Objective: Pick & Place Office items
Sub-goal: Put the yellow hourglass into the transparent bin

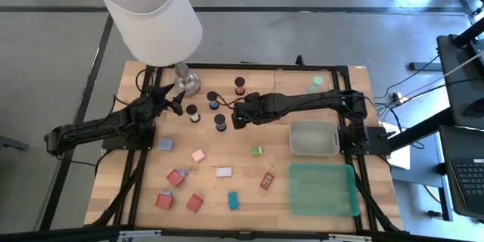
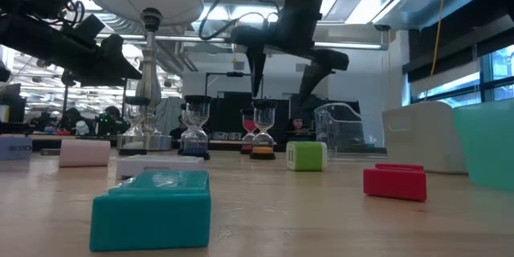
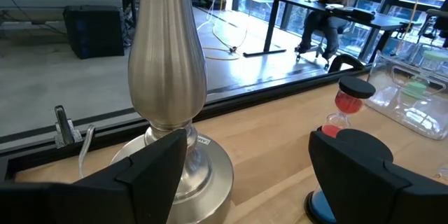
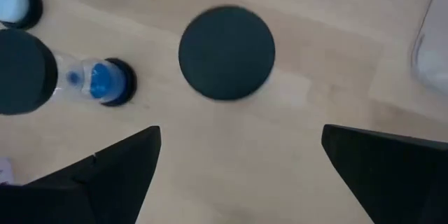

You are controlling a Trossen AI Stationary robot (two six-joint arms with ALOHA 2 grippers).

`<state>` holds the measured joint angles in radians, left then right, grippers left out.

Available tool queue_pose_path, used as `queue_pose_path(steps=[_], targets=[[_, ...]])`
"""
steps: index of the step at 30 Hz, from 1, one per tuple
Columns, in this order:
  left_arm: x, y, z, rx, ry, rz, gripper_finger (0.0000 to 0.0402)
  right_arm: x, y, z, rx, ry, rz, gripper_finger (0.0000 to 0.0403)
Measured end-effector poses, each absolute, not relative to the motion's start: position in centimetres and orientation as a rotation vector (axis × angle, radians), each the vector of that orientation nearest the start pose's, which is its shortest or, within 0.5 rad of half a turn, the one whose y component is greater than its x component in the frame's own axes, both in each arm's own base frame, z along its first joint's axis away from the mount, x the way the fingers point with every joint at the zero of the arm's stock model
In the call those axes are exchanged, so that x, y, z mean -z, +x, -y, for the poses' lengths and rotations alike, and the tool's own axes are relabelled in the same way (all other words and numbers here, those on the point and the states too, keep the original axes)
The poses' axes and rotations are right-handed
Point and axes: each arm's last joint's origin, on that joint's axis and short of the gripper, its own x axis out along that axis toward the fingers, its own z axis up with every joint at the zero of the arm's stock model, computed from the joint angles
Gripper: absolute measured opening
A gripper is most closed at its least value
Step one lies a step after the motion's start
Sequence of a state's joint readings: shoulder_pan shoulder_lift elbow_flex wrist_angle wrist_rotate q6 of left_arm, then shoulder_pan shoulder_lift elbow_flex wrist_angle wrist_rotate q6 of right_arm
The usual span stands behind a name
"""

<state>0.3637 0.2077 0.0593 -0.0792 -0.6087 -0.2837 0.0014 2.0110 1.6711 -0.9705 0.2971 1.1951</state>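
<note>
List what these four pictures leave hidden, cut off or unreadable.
- Lamp: the left wrist view cuts off its shade; only the metal stem and base show.
- Black disc in the right wrist view: seen end-on, so what lies beneath it is hidden.
- Teal block in the low view: it hides the table behind it.

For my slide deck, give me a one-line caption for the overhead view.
Open right gripper over sand timers, left gripper by lamp.
</note>
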Motion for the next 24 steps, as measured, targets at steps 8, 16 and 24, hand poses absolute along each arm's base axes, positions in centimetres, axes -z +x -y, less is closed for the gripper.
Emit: queue_pose_path(steps=[8,16,24], targets=[[-16.0,8.9,-5.2,-0.995,-0.231,-0.096,0.0297,-22.5,41.4,2.0,0.949,0.69,-0.917,0.04],[-16.0,8.9,-5.2,-0.995,-0.231,-0.096,0.0297,-19.8,42.2,3.7,0.926,0.702,-1.007,0.04],[-16.0,8.9,-5.2,-0.995,-0.231,-0.095,0.0297,-19.2,42.7,5.5,0.934,0.75,-0.974,0.04]])
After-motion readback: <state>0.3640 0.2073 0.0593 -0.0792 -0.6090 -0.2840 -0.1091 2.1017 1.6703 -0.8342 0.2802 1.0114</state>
